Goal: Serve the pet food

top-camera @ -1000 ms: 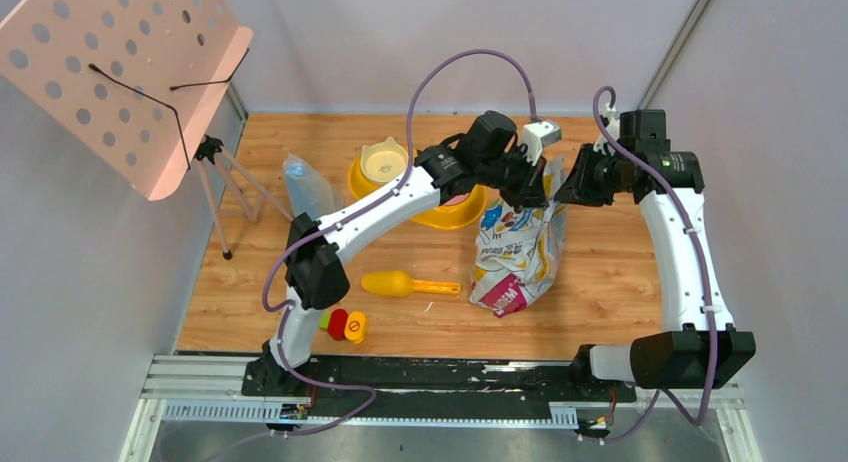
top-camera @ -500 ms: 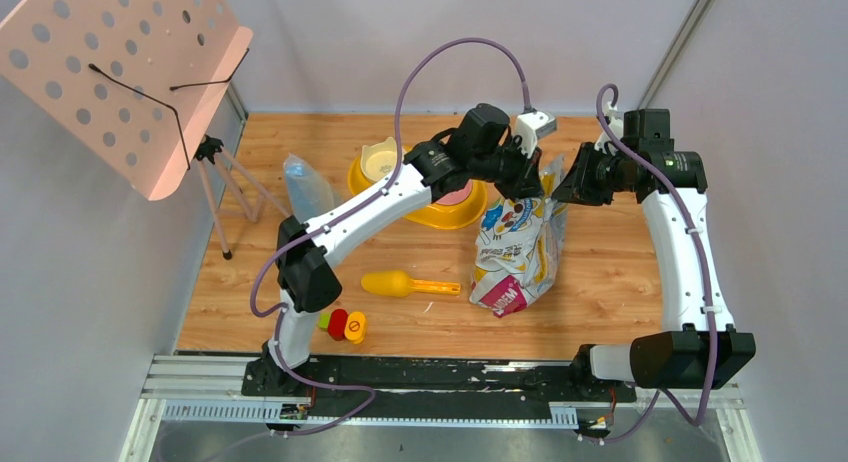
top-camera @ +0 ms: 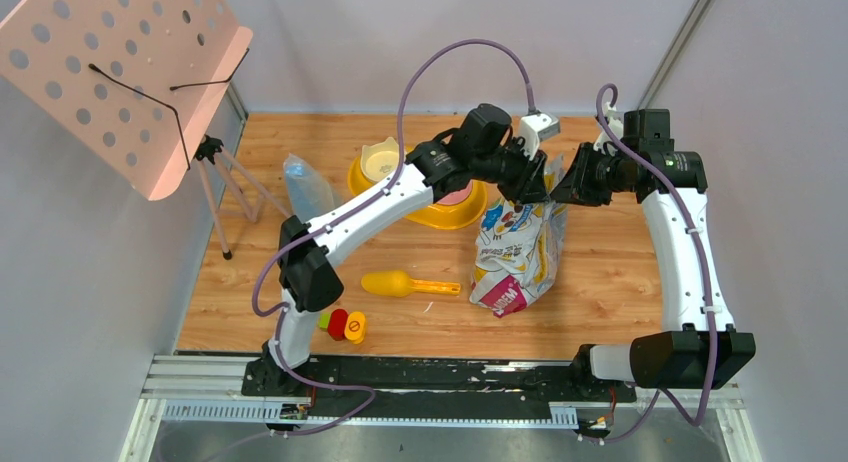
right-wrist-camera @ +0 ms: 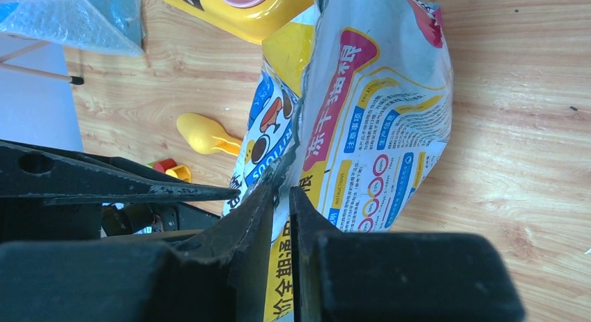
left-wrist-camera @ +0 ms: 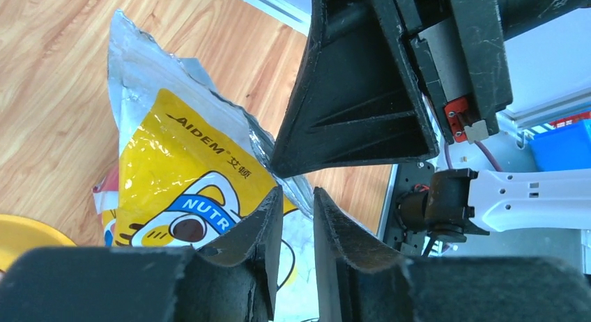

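Inward — right pincer [right-wrist-camera: 282,191] on bag [right-wrist-camera: 380,120] edge

Pet food, dry kibble: no pellets can be made out in any view.

The inside of the white printed foil bag [top-camera: 515,252] is hidden. The bag has yellow, blue and magenta print and crumpled, silver-edged walls. Its base rests on the wooden table [top-camera: 620,282], just right of the yellow bowl [top-camera: 440,220], and its body rises at a tilt towards the far side. The torn top edge is pressed flat and narrow, pinched between the fingers of the right hand [right-wrist-camera: 280,189], so its mouth gives no view inside.
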`<state>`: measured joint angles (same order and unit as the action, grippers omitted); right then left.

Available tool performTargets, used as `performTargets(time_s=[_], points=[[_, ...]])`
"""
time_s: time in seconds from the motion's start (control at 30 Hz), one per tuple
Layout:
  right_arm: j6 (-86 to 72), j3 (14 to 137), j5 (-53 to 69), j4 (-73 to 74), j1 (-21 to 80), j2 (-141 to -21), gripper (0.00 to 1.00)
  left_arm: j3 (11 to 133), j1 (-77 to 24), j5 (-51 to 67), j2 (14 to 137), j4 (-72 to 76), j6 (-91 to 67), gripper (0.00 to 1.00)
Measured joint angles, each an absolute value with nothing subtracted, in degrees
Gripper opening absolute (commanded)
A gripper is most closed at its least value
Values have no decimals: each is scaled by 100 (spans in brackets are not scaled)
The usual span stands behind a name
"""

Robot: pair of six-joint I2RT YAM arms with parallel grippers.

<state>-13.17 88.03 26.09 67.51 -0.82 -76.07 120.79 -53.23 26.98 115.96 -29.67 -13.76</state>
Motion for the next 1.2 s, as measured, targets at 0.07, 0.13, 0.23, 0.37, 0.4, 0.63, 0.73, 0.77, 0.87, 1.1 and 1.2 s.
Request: performTargets(time_s=[0.07, 0.13, 0.23, 0.37, 0.4, 0.63, 0.73, 0.77, 0.87, 1.1, 1.2], points=[[-1317, 8803, 2611, 6753, -82, -7607, 15, 12092, -5328, 2751, 11642, -2947, -1382, 28], [-1315, 8803, 2606, 6757, -82, -7607, 15, 12092, -5328, 2797, 11695, -2936, -1391, 27], [-1304, 8803, 2589, 6836, -82, -7607, 15, 12095, -5321, 2838, 11797, -2908, -1424, 25], [-1262, 8803, 2504, 6952, -89, -7605, 15, 12110, -5312, 2915, 11907, -2812, -1518, 21], [-1253, 8803, 2495, 6958, -89, -7605, 15, 12112, -5312, 2945, 11924, -2783, -1544, 21], [-1190, 8805, 2416, 7006, -104, -7607, 15, 12114, -5312, 3157, 11994, -2585, -1697, 49], [-1190, 8825, 2418, 7004, -104, -7607, 15, 12114, -5328, 3111, 12018, -2580, -1758, 40], [-1190, 8829, 2418, 7000, -104, -7607, 15, 12114, -5328, 3076, 12025, -2582, -1772, 38], [-1190, 8836, 2410, 6963, -104, -7607, 15, 12114, -5328, 3022, 12036, -2589, -1844, 24], [-1186, 8836, 2335, 6980, -139, -7577, 15, 12079, -5317, 3168, 12036, -2547, -1929, 2], [-1168, 8836, 2259, 6984, -143, -7575, 15, 12046, -5310, 3251, 12038, -2502, -1944, 5]])
